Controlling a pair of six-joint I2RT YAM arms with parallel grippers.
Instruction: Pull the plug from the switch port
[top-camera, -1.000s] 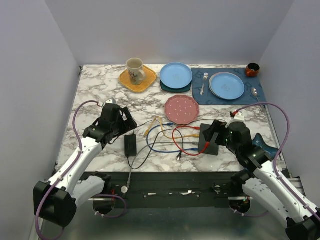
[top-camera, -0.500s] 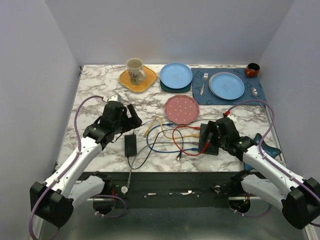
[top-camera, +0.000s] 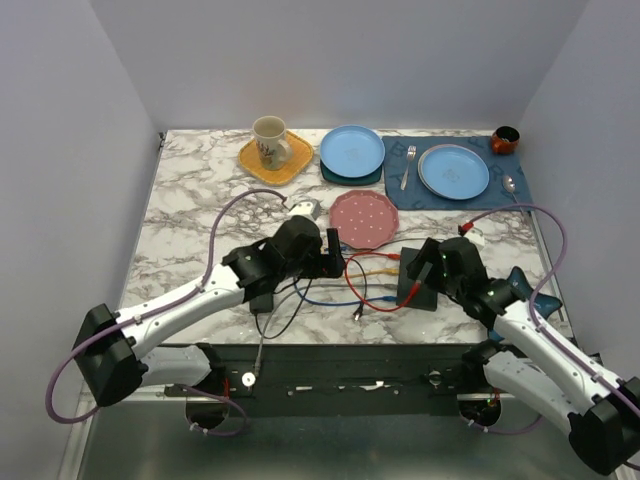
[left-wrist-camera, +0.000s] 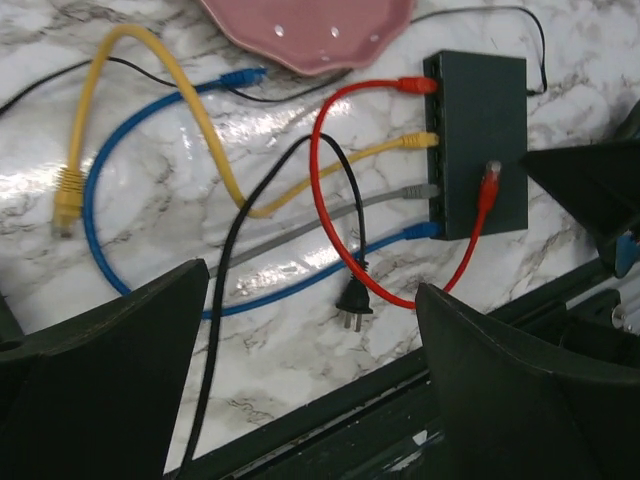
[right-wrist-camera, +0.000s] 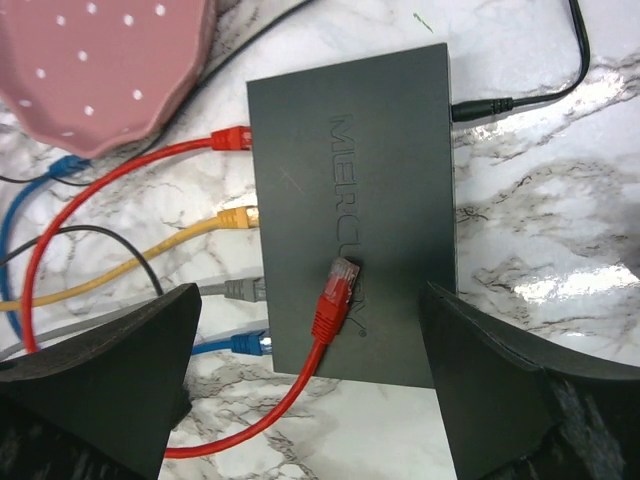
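Note:
The black switch (top-camera: 418, 291) lies near the front edge, right of centre. It also shows in the left wrist view (left-wrist-camera: 482, 120) and the right wrist view (right-wrist-camera: 380, 170). Red (right-wrist-camera: 232, 138), yellow (right-wrist-camera: 238, 217), grey (right-wrist-camera: 243, 290) and blue (right-wrist-camera: 248, 345) plugs sit in its left edge. A loose red plug (right-wrist-camera: 335, 290) lies on its top. My right gripper (top-camera: 425, 268) is open above the switch, seen also in its own wrist view (right-wrist-camera: 305, 395). My left gripper (top-camera: 335, 252) is open and empty over the cables left of the switch, seen also in its own wrist view (left-wrist-camera: 310, 400).
A pink dotted plate (top-camera: 364, 219) lies just behind the cables. A black power brick (top-camera: 262, 296) sits under my left arm, and its two-pin plug (left-wrist-camera: 352, 300) lies among the cable loops. A mug (top-camera: 270, 140), blue plates (top-camera: 352, 150) and a placemat (top-camera: 440, 195) are at the back.
My left arm has swung right, from left of the power brick to over the cables beside the switch. My right gripper stays over the switch, shifted slightly.

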